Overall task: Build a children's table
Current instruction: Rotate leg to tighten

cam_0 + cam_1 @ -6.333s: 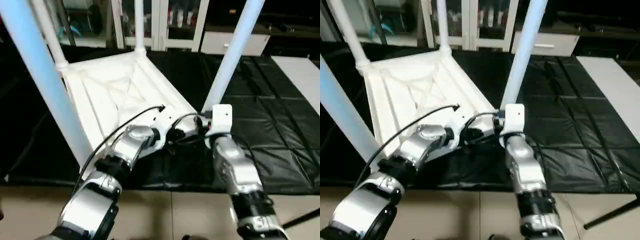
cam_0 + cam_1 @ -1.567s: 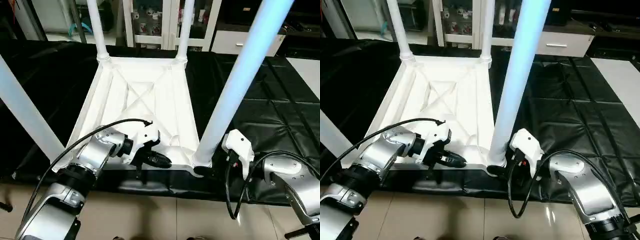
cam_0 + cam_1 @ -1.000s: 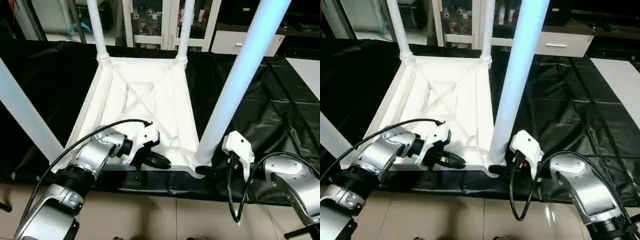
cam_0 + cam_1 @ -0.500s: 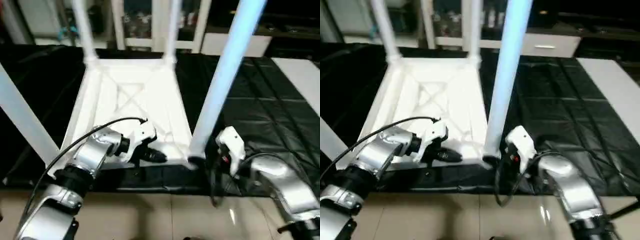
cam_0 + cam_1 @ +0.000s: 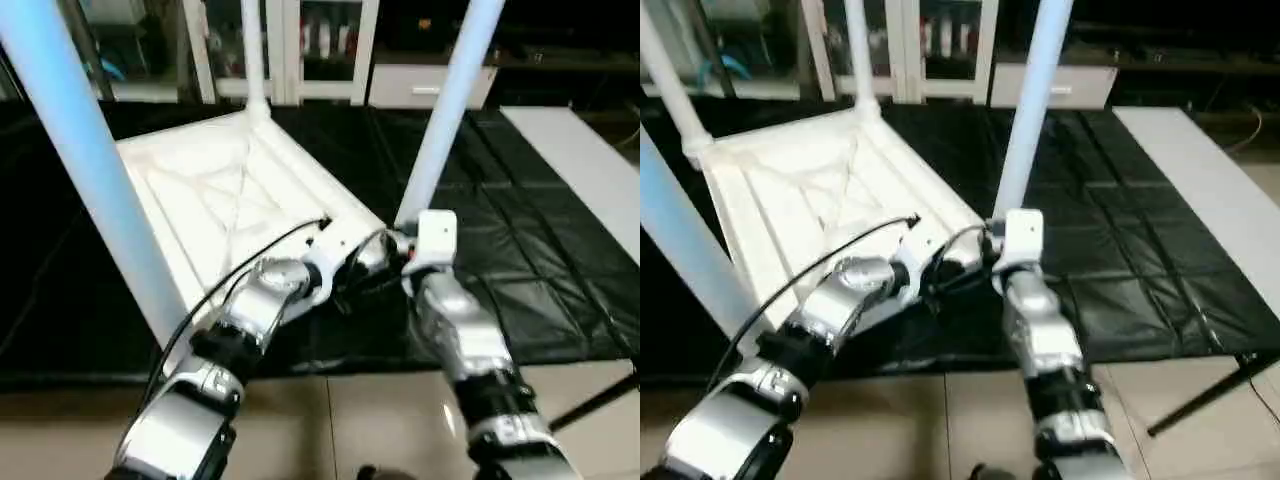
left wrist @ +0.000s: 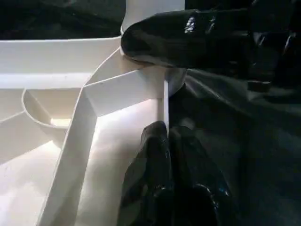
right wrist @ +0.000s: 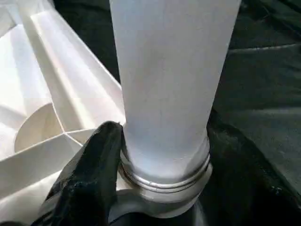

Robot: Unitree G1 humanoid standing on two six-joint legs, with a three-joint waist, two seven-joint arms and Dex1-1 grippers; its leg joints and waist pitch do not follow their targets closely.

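Now | right tool (image 7: 141, 188) clamped round leg (image 7: 169, 84) base | left tool (image 6: 167, 141) together, touching tabletop (image 6: 113, 89) rim

Black padded mat (image 5: 520, 270) under my work area, quilted seams, shiny, wrinkled in spots. Beige tiled floor (image 5: 330, 420) in front of the mat, nearest me. White flat panel (image 5: 575, 160) lies on the mat at far right. Glass-front cabinets (image 5: 300, 45) along the back wall, white frames, small items inside, too blurry to identify. Low white drawer unit (image 5: 415, 88) beside them. Dark slanted rod (image 5: 1200, 400) at lower right over the floor.
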